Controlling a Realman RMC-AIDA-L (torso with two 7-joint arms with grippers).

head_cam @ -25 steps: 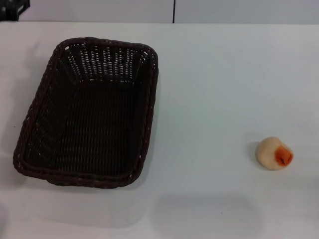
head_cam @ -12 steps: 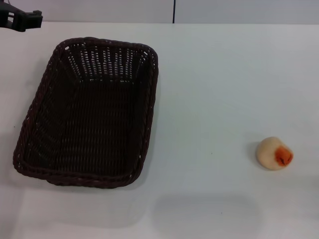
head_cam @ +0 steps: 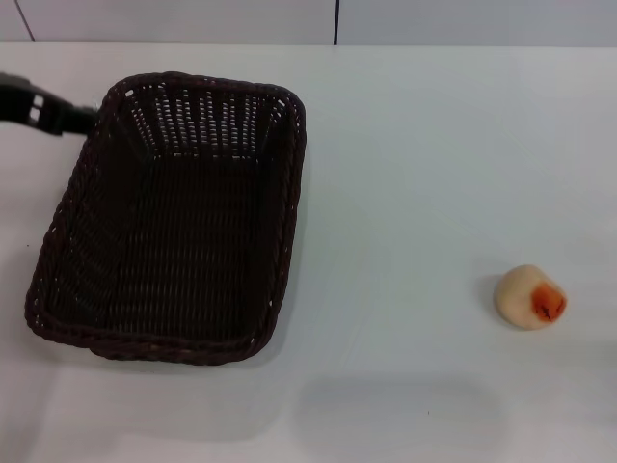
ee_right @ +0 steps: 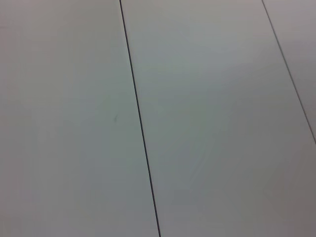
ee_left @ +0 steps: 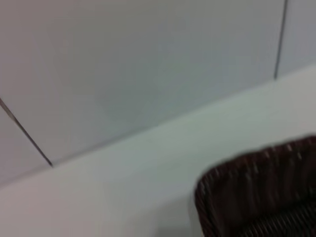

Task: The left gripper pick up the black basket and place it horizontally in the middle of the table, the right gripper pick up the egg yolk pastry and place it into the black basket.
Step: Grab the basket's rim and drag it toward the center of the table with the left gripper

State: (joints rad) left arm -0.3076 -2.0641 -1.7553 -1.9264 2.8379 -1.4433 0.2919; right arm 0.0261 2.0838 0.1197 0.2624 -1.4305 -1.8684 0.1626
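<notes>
The black basket (head_cam: pixel 293 198) stands lengthwise on the left part of the white table (head_cam: pixel 415 174), empty. Its far corner also shows in the left wrist view (ee_left: pixel 256 192). My left gripper (head_cam: pixel 58 114) reaches in from the left edge of the head view, and its black tip is right at the basket's far-left corner. The egg yolk pastry (head_cam: pixel 530 297) lies alone on the table at the right, with its orange-red patch facing the front right. My right gripper is out of view, and its wrist view shows only grey wall panels.
A grey panelled wall (head_cam: pixel 434 19) with a dark seam runs behind the table's far edge. A wide stretch of bare table separates the basket from the pastry.
My left gripper has come from the far-left corner of the view down and nearer, up to the basket's far-left corner. The basket and the pastry have not moved.
</notes>
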